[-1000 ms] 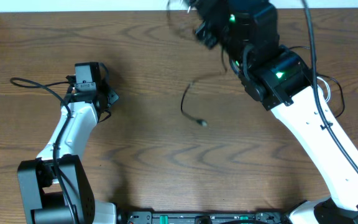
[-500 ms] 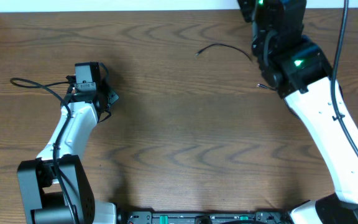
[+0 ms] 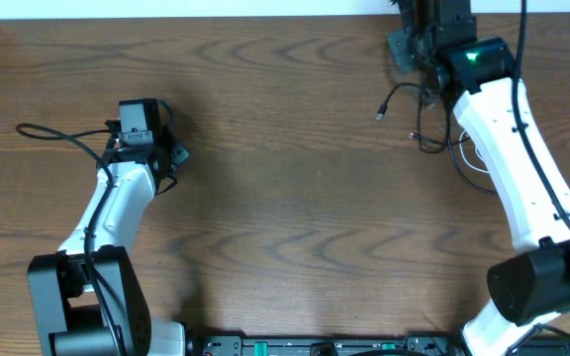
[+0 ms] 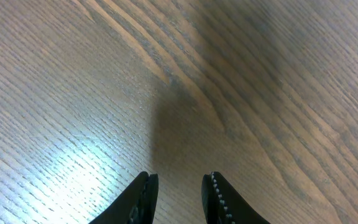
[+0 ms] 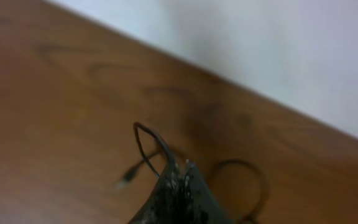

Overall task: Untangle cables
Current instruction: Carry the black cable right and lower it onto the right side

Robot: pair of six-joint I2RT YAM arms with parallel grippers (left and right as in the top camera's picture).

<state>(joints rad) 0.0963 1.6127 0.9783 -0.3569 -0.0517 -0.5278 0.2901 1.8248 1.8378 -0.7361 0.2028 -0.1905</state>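
Note:
My right gripper (image 3: 410, 47) is up at the table's far right edge, shut on the black cable (image 3: 394, 97). In the right wrist view its jaws (image 5: 182, 167) pinch that cable, which loops (image 5: 146, 142) up out of them, with its small plug (image 5: 128, 178) dangling to the left. More black cable (image 3: 428, 140) lies beside the right arm, next to a thin white cable (image 3: 466, 156) partly hidden by the arm. My left gripper (image 3: 173, 158) hovers over bare wood at the left. Its fingers (image 4: 180, 180) stand a little apart with nothing between them.
A thick black robot wire (image 3: 52, 133) curves out to the left of the left arm. A white wall (image 5: 278, 50) runs along the table's far edge just behind the right gripper. The table's back edge (image 3: 186, 18) is near.
The right arm has swung further right near the table's far edge, carrying the black cable, whose plug end left the tabletop. The left arm has not moved.

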